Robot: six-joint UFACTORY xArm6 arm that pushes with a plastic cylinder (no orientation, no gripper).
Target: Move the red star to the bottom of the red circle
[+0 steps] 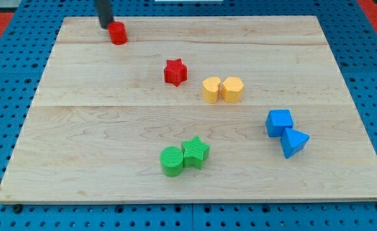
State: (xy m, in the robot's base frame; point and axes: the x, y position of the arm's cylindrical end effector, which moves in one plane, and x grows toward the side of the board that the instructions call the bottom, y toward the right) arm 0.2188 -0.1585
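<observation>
surface: pale wooden board [342,58] | surround: blue perforated panel [8,115]

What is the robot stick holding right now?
Nothing. My tip only pushes; it sits just left of the red circle, away from the red star.

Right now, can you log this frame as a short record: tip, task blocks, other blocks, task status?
tip: my tip at the view's top left, just left of the red circle, touching or nearly so
red star: lower right of the red circle, apart from it
other blocks: two yellow blocks side by side; blue cube and blue triangle; green circle against green star
status: star not yet below circle
</observation>
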